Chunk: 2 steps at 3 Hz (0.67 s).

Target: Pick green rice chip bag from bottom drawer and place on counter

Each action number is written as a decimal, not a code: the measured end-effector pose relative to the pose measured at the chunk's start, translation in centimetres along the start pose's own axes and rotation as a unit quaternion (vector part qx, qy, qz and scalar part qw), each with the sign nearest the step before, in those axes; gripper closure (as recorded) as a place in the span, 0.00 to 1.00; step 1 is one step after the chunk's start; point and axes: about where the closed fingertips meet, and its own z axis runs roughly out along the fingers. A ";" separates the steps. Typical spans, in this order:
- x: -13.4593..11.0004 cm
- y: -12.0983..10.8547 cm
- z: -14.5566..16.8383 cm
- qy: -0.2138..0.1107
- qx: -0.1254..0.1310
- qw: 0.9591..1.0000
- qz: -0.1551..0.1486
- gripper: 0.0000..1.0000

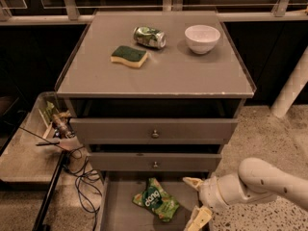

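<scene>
Nothing is done yet, we judge; the green rice chip bag [155, 199] lies in the bottom drawer [120, 211]; our end effector [196, 201] hangs just beside it, released and empty. Grasping it and placing it on the desk [168, 73] remain.

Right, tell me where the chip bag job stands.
Done: the bottom drawer stands open, with the green rice chip bag lying on its floor. In hand: the tool hovers open at the drawer's right side, just right of the bag, apparently not touching it. Left: grasp the bag, lift it and set it on the counter, which holds a sponge, a can and a bowl.
</scene>
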 end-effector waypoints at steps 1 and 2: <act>2.6 -1.0 2.3 -0.021 0.022 0.999 0.015 0.00; 5.3 -2.6 4.7 -0.032 0.043 0.998 0.027 0.00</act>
